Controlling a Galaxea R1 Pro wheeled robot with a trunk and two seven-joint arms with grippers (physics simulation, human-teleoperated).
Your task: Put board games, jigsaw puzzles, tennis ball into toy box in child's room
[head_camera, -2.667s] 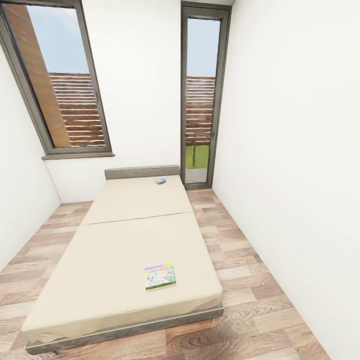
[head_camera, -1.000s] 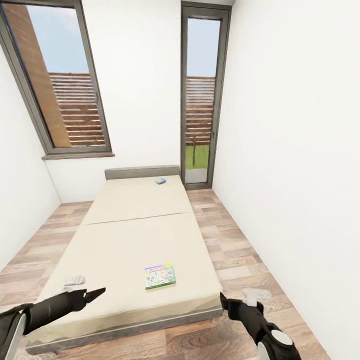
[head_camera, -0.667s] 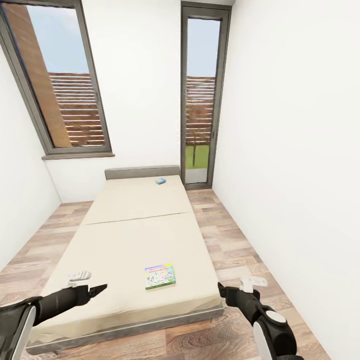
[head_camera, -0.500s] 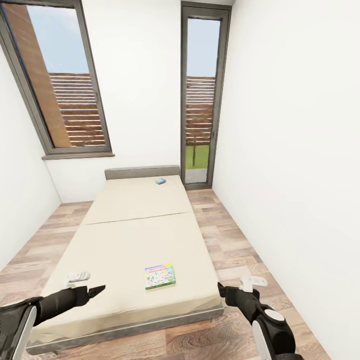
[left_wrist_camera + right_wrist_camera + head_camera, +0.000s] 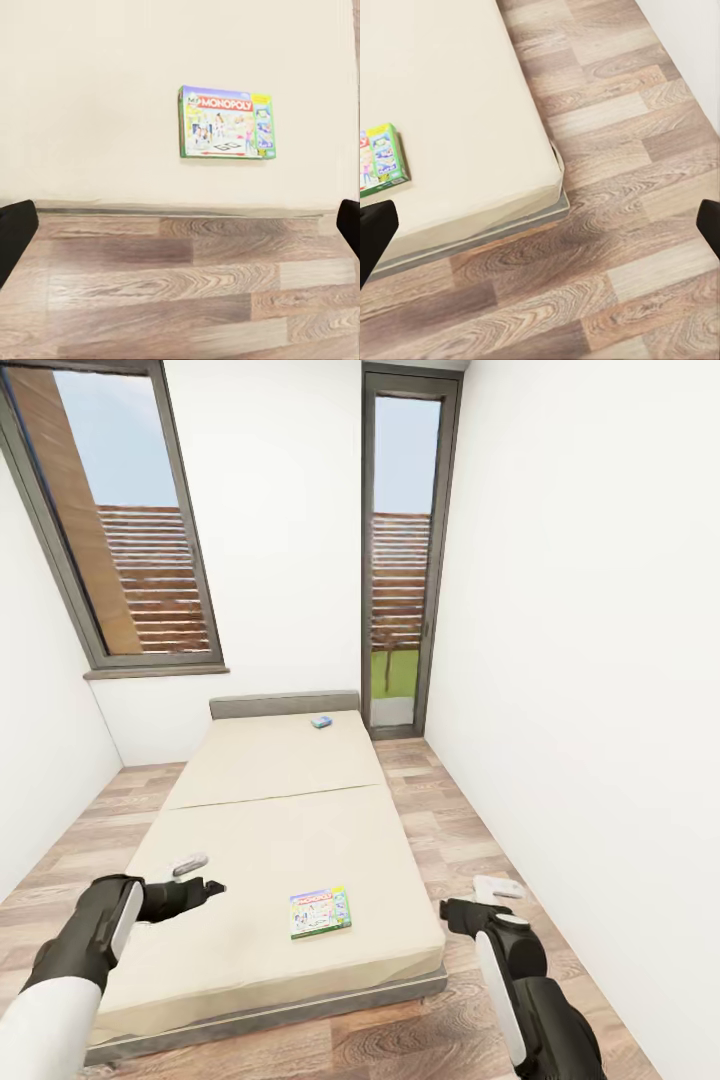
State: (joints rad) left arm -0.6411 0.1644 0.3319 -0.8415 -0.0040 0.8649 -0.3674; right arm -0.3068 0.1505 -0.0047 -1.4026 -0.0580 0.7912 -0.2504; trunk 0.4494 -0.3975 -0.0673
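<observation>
1. We are standing at the foot of the low beige-mattressed bed (image 5: 260,830) with its dark grey frame, and the nearer board game, a flat green-edged box with a white colourful cover (image 5: 320,912), is lying flat on the mattress near the foot edge, between our two arms.
2. The second board game, a small blue box (image 5: 321,722), is resting far up the mattress just in front of the low grey headboard (image 5: 284,705), well apart from us.
3. We are judging the main risk to be the thinness of the green-edged box (image 5: 226,122): it is sitting flush on soft bedding, so the jaws could slide over the cover or push the box away instead of getting under an edge.
4. We are also wary of the reach: the blue box looks too far to take from here, and stretching over the mattress could bring an arm down on the bed.
5. The left gripper (image 5: 210,886) is hovering over the mattress to the left of the green-edged box, its jaws spread wide and holding nothing.
6. The right gripper (image 5: 448,910) is hanging over the wood plank floor (image 5: 607,247) just past the bed's corner, its jaws likewise spread wide, touching nothing.
</observation>
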